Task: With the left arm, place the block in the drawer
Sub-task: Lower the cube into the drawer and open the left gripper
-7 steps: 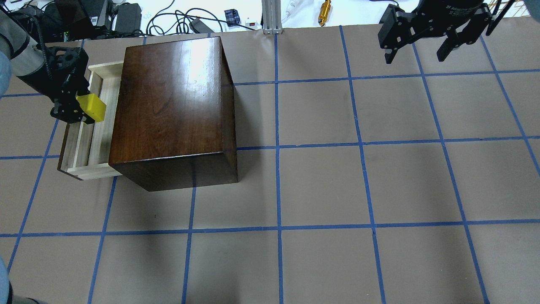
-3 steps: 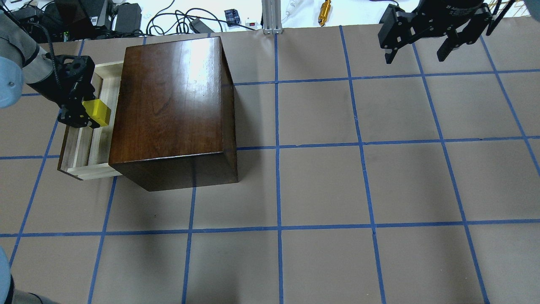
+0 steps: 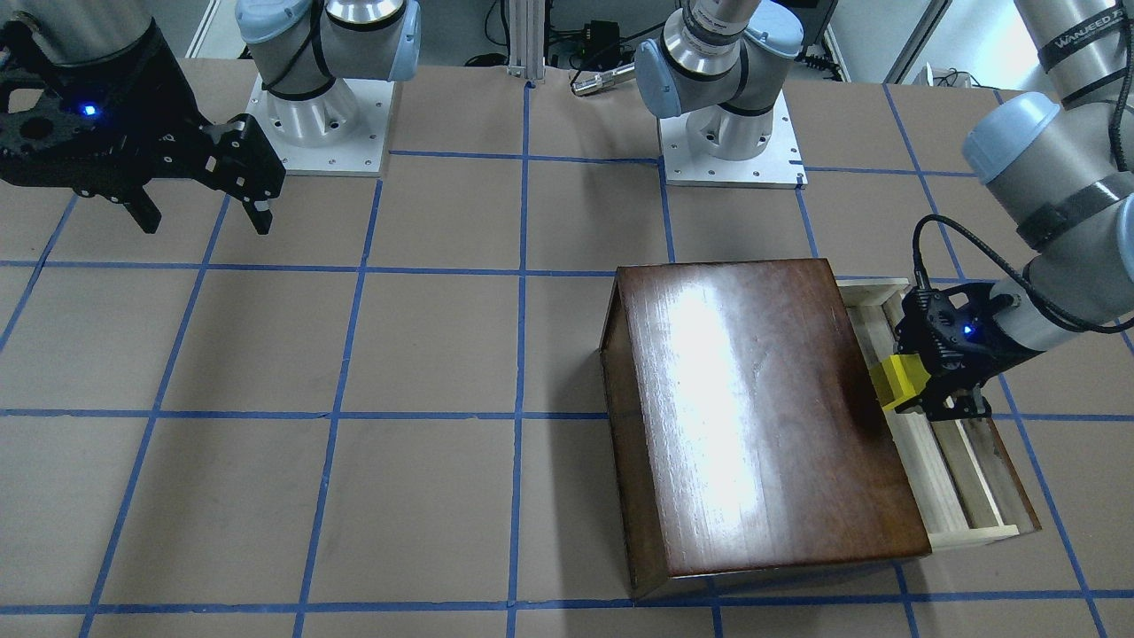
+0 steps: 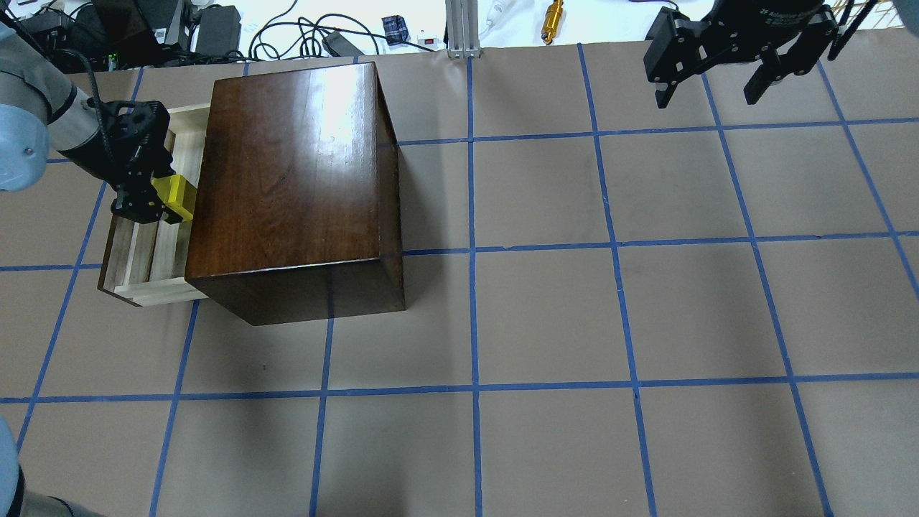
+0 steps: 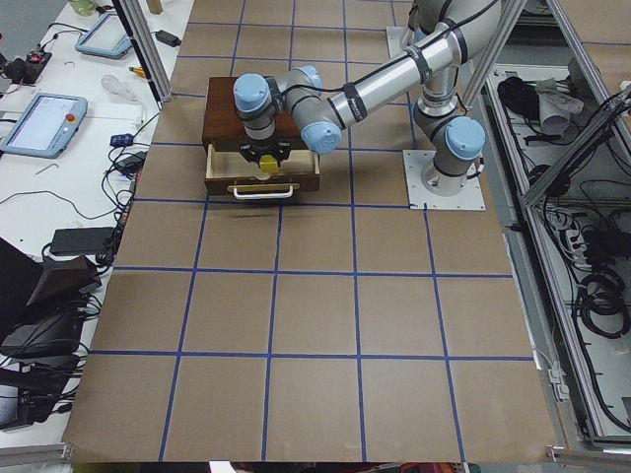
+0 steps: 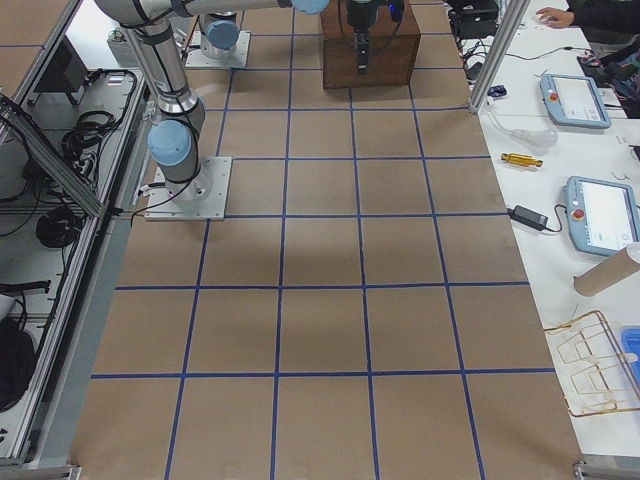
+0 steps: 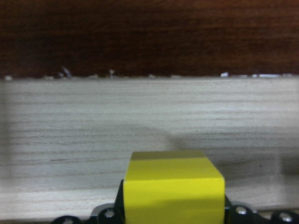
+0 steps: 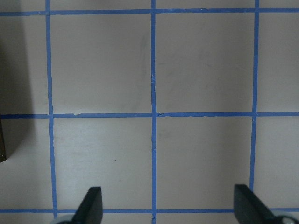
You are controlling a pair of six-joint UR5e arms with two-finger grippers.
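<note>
Left gripper [image 3: 926, 394] clamped on block [image 4: 176, 199] over drawer [image 3: 966, 478]

Block is held above the pale drawer floor, just beside the cabinet [image 4: 294, 179]; right gripper [image 4: 707, 97] is spread wide, well apart; white lettering on its body cannot be read.

One small bright-yellow cube [image 4: 176, 199], one pale raw-wood drawer [image 4: 152, 253], one glossy dark-brown wooden cabinet [image 4: 287, 179], two silver-grey jointed arms: left arm [image 3: 1054, 221], right arm [image 3: 80, 22].
</note>
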